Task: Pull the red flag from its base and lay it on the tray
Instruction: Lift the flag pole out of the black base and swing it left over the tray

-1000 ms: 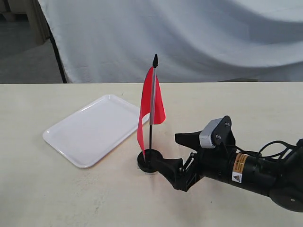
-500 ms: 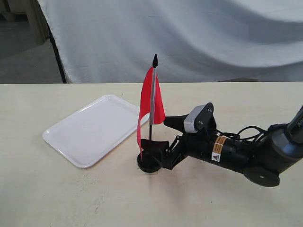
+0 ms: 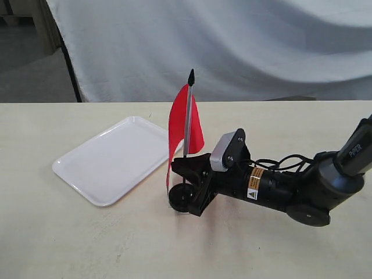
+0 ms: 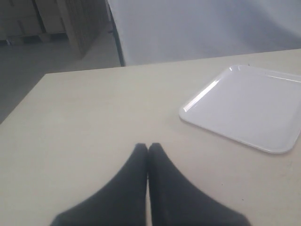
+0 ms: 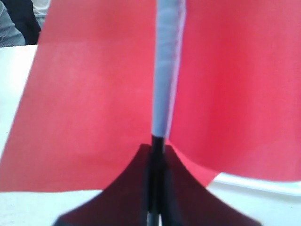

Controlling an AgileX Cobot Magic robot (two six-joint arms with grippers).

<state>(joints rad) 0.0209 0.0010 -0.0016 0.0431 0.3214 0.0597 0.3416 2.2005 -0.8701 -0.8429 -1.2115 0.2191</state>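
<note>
Lab-like test bench; bare pale table (image 3: pixel 58 232), white cloth backdrop (image 3: pixel 244 46), grey floor (image 3: pixel 29 70) behind

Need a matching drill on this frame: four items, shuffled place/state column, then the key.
Column 1
1. small red cloth flag on a thin pole
2. small round black plastic base
3. flat white rectangular plastic tray
4. left gripper

Column 2
A. shut, holding nothing
B. upright, pole clamped by the right gripper
C. on the table, under the pole
D. flat on the table, nothing on it

Pairs: 1-B; 2-C; 3-D; 4-A
</note>
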